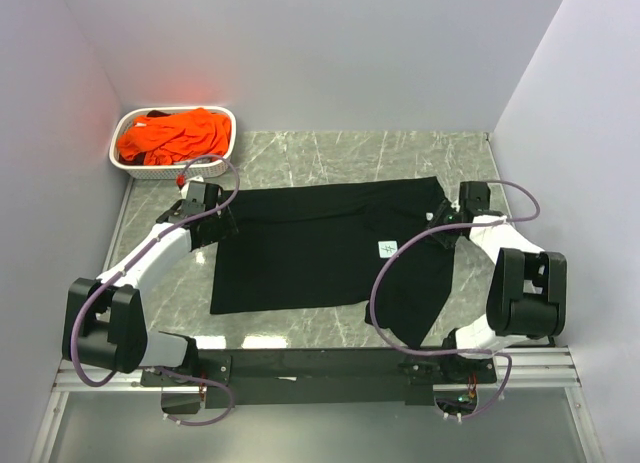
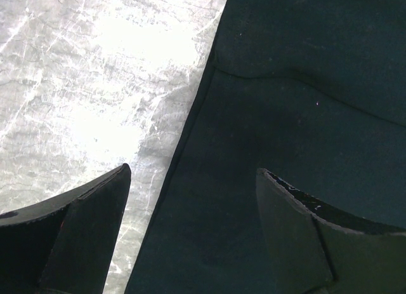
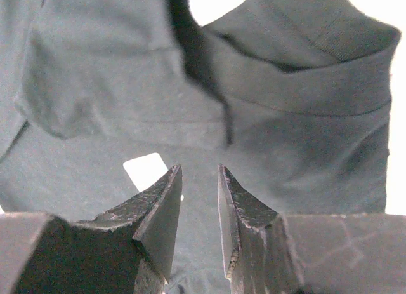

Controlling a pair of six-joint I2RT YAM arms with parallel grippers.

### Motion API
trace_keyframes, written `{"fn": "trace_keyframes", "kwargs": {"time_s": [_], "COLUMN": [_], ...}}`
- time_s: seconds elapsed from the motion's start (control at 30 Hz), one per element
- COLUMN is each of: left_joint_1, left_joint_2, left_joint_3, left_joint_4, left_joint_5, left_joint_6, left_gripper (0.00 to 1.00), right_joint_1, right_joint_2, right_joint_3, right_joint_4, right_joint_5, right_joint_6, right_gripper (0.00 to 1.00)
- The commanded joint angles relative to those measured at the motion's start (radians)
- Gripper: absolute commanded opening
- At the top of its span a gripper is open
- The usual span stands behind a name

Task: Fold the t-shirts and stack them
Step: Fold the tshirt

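A plain black t-shirt (image 1: pixel 310 248) lies spread on the marble table (image 1: pixel 330 148), with a small white tag (image 1: pixel 387 248) towards its right side. My left gripper (image 1: pixel 222 223) is open at the shirt's upper left edge. In the left wrist view the gripper (image 2: pixel 193 169) straddles the edge of the shirt (image 2: pixel 285 116), one finger over bare marble and one over cloth. My right gripper (image 1: pixel 437 223) is low over the rumpled right part of the shirt (image 3: pixel 114 72). In the right wrist view it (image 3: pixel 199 168) stands narrowly open with nothing between its jaws, beside the tag (image 3: pixel 144 170). Orange t-shirts (image 1: pixel 175 135) are heaped in the basket.
The white latticed basket (image 1: pixel 118 161) stands at the table's back left corner, just behind my left gripper. Grey walls close in the left, back and right sides. Bare marble (image 2: pixel 95 84) shows left of the shirt and behind it.
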Motion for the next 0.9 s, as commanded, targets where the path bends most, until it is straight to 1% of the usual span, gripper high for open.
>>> {"fn": "trace_keyframes", "kwargs": {"time_s": [0.0,0.27,0.53,0.73,0.87], "left_joint_1": [-0.002,-0.002,-0.002,-0.002,-0.004], "left_joint_2": [-0.008,-0.005,-0.005,-0.003,-0.005], "left_joint_3": [0.026,0.026,0.024,0.027,0.026], "left_joint_4": [0.016,0.018,0.015,0.015,0.015], "left_joint_5": [0.008,0.011,0.004,0.009,0.009], "left_joint_6": [0.013,0.013,0.013,0.015,0.015], "left_gripper": [0.86,0.86,0.86,0.85,0.85], "right_joint_1": [-0.039,-0.085,-0.089,-0.089,-0.089], "right_joint_2": [0.019,0.068,0.148,0.162,0.16], "right_joint_3": [-0.02,-0.04,-0.035,-0.034,-0.037], "right_joint_4": [0.123,0.174,0.218,0.226,0.227], "right_joint_5": [-0.079,-0.081,-0.109,-0.112,-0.135], "right_joint_6": [0.029,0.043,0.066,0.066,0.06], "right_gripper": [0.36,0.36,0.36,0.35,0.29]}}
